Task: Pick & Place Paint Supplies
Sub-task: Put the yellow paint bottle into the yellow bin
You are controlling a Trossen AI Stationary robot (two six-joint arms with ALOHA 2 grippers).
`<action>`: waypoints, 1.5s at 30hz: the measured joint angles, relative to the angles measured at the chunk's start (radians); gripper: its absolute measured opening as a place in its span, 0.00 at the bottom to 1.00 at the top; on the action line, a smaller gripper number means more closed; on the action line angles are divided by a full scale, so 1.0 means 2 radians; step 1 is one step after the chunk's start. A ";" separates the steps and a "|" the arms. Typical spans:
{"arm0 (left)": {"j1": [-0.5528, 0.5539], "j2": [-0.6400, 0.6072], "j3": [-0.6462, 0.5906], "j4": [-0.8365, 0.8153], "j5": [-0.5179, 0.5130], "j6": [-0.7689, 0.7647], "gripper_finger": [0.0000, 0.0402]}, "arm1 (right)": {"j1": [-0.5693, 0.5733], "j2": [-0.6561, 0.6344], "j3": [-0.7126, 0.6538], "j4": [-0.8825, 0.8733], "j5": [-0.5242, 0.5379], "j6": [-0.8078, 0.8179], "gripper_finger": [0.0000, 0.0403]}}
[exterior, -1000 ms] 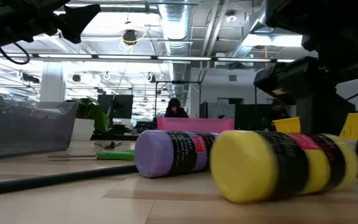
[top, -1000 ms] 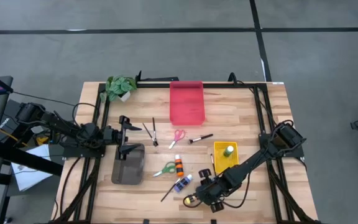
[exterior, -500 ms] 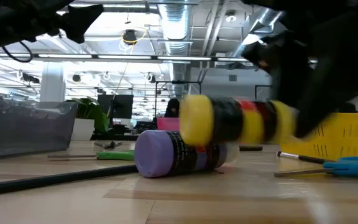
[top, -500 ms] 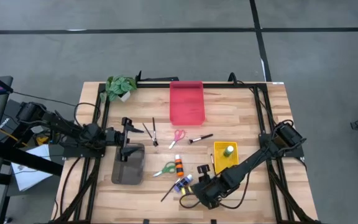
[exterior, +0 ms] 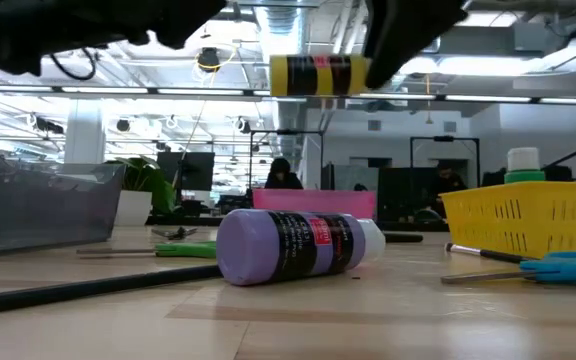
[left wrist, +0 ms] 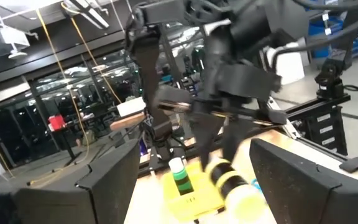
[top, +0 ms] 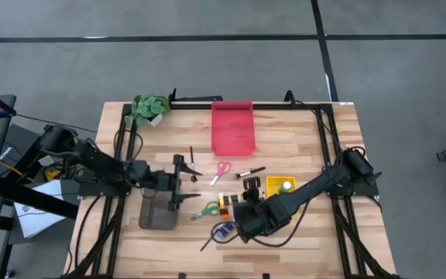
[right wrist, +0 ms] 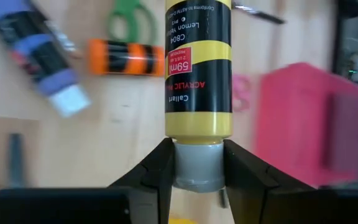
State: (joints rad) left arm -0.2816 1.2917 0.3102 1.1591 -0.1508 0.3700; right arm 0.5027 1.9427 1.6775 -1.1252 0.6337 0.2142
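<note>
My right gripper (right wrist: 197, 163) clamps the grey cap of a glossy cylindrical yellow paint bottle (right wrist: 198, 68) above the wooden table (top: 300, 139); my left gripper (top: 183, 183) spreads wide.

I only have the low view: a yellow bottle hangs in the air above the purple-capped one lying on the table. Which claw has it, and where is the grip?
Observer: The right claw has the yellow bottle, pinched at its grey cap end.
Operator: Where is the other arm?
Observer: The left claw hovers open and empty above the table, next to the grey tray.
Operator: Is anything hidden behind the bottle lying in front of me?
Observer: Yes. An orange bottle lies on its side between that blue bottle and the green scissors.
</note>
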 joint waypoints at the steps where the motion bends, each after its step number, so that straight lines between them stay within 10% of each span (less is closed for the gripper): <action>1: -0.001 0.010 0.009 0.000 0.000 0.004 0.74 | -0.003 0.000 0.008 -0.009 0.006 -0.004 0.26; 31: -0.002 0.079 0.071 -0.015 -0.033 0.013 0.74 | -0.033 0.000 0.110 -0.026 0.062 -0.099 0.26; 45: -0.002 0.078 0.071 -0.020 -0.033 0.011 0.53 | -0.033 0.000 0.110 -0.030 0.062 -0.094 0.26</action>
State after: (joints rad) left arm -0.2848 1.4483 0.4530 1.1195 -0.2175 0.3927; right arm 0.4370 1.9430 1.8969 -1.1851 0.7585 0.0257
